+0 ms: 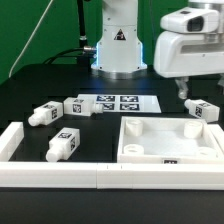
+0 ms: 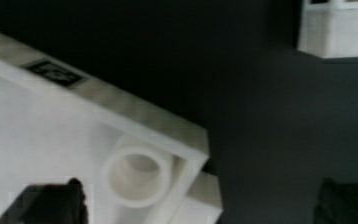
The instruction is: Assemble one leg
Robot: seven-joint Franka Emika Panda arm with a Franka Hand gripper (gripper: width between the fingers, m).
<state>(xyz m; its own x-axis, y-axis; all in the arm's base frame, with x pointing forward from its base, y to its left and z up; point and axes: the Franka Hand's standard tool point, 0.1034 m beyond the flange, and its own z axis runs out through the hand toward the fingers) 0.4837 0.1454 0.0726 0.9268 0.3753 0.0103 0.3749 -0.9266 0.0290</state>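
Several stubby white legs with tag markers lie on the black table: one at the exterior view's right, two at the left, one nearer the front. My gripper hovers above the far right corner of the large white tray piece, beside the right leg. In the wrist view my gripper is open and empty. Its dark fingertips stand wide apart over the tray piece's corner and its round hole. The right leg shows at the frame's edge.
The marker board lies in front of the robot base. A low white rail runs along the front, with a short side piece at the exterior view's left.
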